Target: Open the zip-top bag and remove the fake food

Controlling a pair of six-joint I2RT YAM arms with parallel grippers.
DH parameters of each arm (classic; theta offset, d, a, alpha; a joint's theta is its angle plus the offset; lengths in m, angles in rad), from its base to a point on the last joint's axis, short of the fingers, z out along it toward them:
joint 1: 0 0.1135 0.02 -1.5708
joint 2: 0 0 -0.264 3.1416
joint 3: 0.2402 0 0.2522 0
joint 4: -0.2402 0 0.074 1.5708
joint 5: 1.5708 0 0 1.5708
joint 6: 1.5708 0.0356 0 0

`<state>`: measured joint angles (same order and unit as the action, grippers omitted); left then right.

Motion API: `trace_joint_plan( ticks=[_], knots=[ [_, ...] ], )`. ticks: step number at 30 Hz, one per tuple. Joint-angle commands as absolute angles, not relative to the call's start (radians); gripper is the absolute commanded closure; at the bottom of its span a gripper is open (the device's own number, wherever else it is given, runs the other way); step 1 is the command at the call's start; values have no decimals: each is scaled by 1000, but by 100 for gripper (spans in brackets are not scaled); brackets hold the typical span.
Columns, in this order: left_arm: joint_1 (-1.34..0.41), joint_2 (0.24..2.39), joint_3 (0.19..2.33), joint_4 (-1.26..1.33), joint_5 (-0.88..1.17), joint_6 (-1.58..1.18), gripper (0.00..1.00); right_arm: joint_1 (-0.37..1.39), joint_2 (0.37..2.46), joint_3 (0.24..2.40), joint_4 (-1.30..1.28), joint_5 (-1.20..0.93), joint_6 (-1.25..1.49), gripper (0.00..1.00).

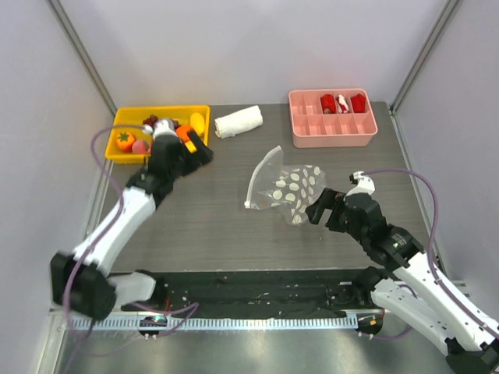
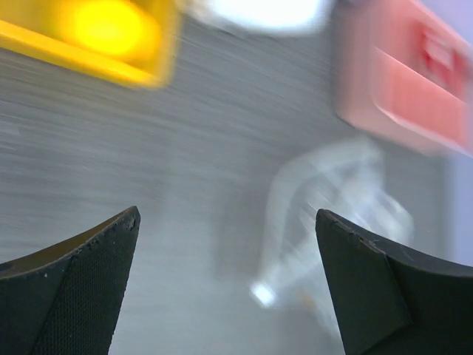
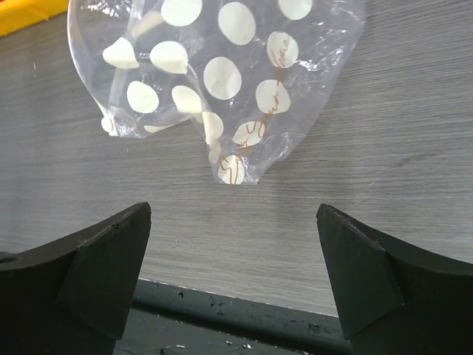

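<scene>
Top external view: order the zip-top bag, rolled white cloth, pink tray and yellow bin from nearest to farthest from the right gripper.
From the right gripper:
1. zip-top bag, just ahead of it, mid-table
2. pink tray, far edge, right side
3. rolled white cloth, far edge, centre
4. yellow bin, far left corner

zip-top bag (image 3: 222, 81): you see thin clear plastic film, glossy and crinkled, with matt off-white printed dots.
fake food (image 1: 125, 140): smooth moulded plastic with a slight sheen.
worktop (image 3: 414, 148): grey wood-grain surface, matt, finely streaked.
yellow bin (image 1: 168, 110): smooth, glossy plastic.
pink tray (image 1: 331, 141): smooth plastic, satin finish.
rolled cloth (image 1: 238, 122): soft white fabric, matt.
right hand (image 3: 233, 218): your fingers (image 3: 89, 274) look like matt black plastic.
left hand (image 2: 228, 222): fingers (image 2: 74, 296) matt black, with a finely pimpled inner face.
</scene>
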<state>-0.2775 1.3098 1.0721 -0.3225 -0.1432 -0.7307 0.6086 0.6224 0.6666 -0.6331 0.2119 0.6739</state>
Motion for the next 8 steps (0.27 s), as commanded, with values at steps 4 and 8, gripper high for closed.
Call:
trace_joint_plan(
  ticks=[4, 8],
  knots=[
    [-678, 870, 732, -132, 45, -876, 0, 611, 542, 700, -727, 336, 747, 0],
    [-715, 626, 603, -118, 58, -939, 0, 609, 430, 695, -663, 197, 682, 0]
  ],
)
